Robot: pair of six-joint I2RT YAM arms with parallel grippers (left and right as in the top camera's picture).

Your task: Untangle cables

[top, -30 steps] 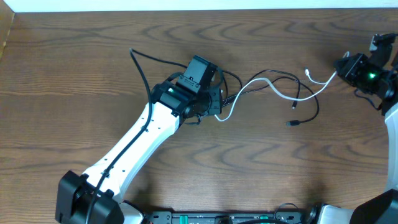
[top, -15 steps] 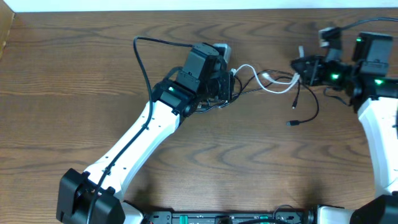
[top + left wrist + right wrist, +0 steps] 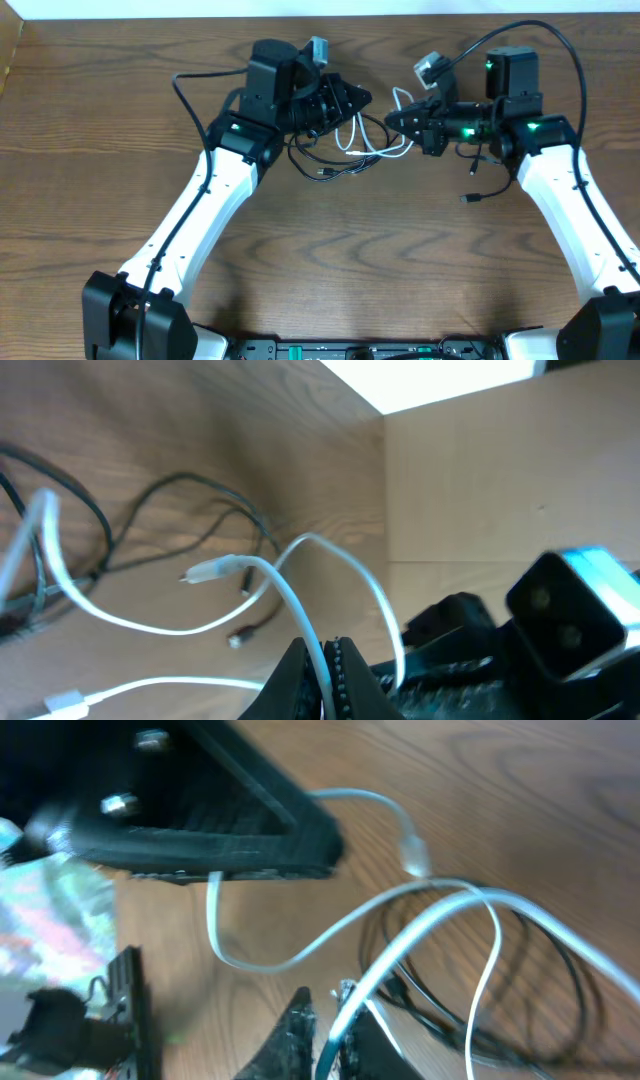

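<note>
Cables (image 3: 350, 150) bunched at table's 12 o'clock, between both claws. Left claw (image 3: 322, 660) clamped on white cable (image 3: 287, 600); right claw (image 3: 330, 1020) looks pinched on it too. White cable hangs above black. Judged: partly done, white lifted off the black.

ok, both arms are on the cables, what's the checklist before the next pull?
1. Left gripper pinched on the white cable: ok.
2. Right gripper closed on the white cable: ok, it runs between the tips.
3. Both hold the same strand: cannot tell.
4. Gap between the two grippers: ok, but small.
5. White cable free of the black cable: ok, it hangs above it.
6. Black plug loose on the table: ok.
</note>
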